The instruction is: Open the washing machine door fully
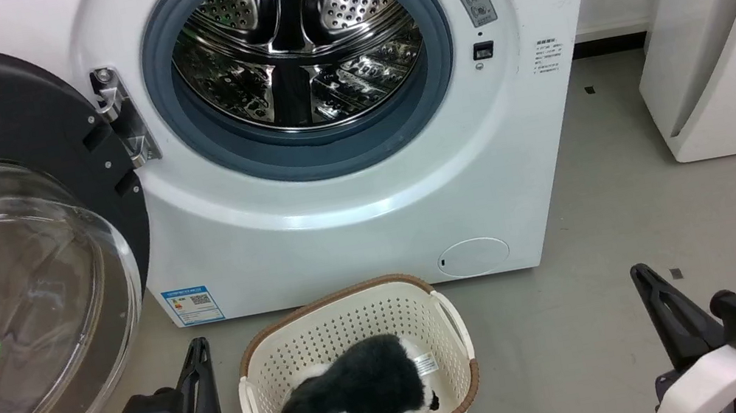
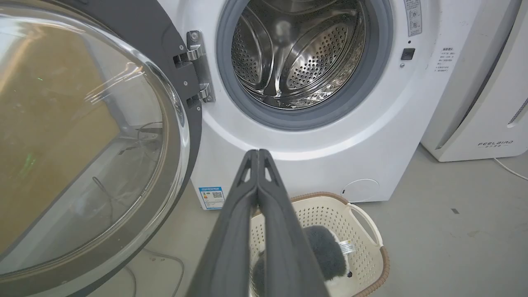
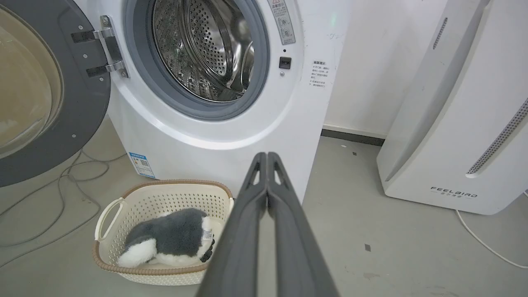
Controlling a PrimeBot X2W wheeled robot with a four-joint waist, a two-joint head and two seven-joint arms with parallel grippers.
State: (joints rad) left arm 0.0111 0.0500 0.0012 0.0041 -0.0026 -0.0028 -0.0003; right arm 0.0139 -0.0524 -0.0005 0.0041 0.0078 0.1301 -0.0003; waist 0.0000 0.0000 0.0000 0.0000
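Left gripper: fingers pressed together along their length, nothing between them; touching nothing.
Right gripper: fingers likewise together, nothing held; free of all contact.
Washing machine door: swung wide open, ahead and to the left of the left gripper, apart from it; the bulging glass bowl faces the robot, and the black rim hangs on the silver hinge.
Washing machine: straight ahead of the left gripper, ahead and left of the right gripper; port uncovered.
Drum: steel, perforated, ringed by the grey gasket; above and beyond the left gripper's tips in the left wrist view.
Blue label: low on the machine's front, just ahead of the left gripper.
Filter cap: low on the front, between the two grippers and ahead of them.
Basket: on the floor, just right of the left gripper, well left of the right gripper.
Plush toy: dark and white, lying in the basket.
White appliance: ahead and right of the right gripper, marked FEELBIRD.
Cables: loose on the floor under the open door.
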